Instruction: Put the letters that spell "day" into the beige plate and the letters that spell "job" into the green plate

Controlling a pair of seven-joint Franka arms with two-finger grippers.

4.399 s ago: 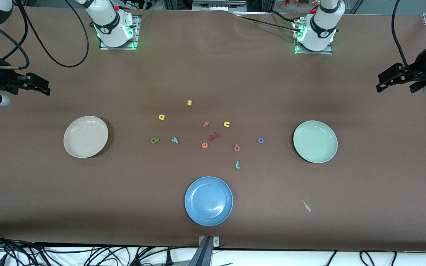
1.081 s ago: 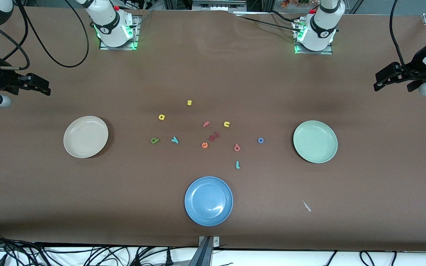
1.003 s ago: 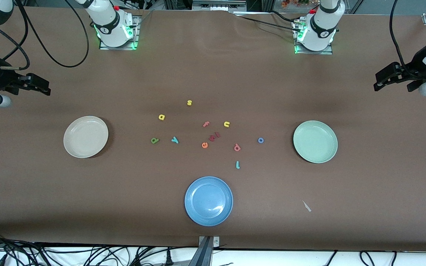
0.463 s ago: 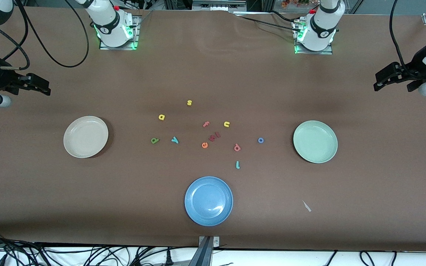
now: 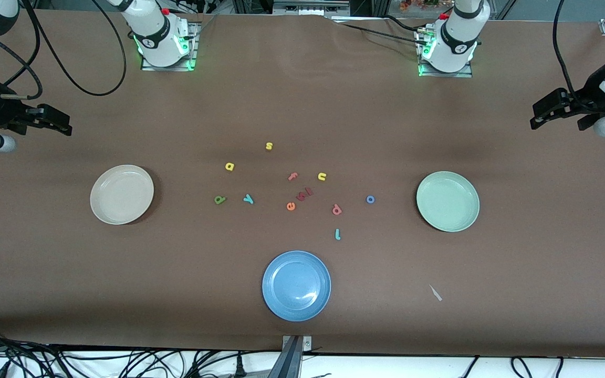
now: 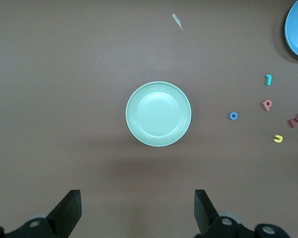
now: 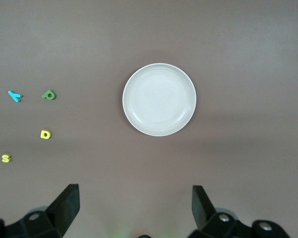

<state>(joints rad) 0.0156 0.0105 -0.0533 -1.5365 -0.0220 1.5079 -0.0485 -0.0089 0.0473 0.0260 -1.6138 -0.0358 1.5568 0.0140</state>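
The empty beige plate lies toward the right arm's end, the empty green plate toward the left arm's end. Between them lie the green a, yellow d, teal y, teal j, blue o and orange b. My right gripper hangs open and empty high over its table end. My left gripper hangs open and empty over the other end.
A blue plate lies nearest the front camera. Among the letters lie a yellow s, a pink f, a yellow u, an orange b and dark red letters. A pale scrap lies nearer the camera than the green plate.
Since the oldest frame the left gripper has crept slightly toward the middle and the bases. Over the last second nothing has moved.
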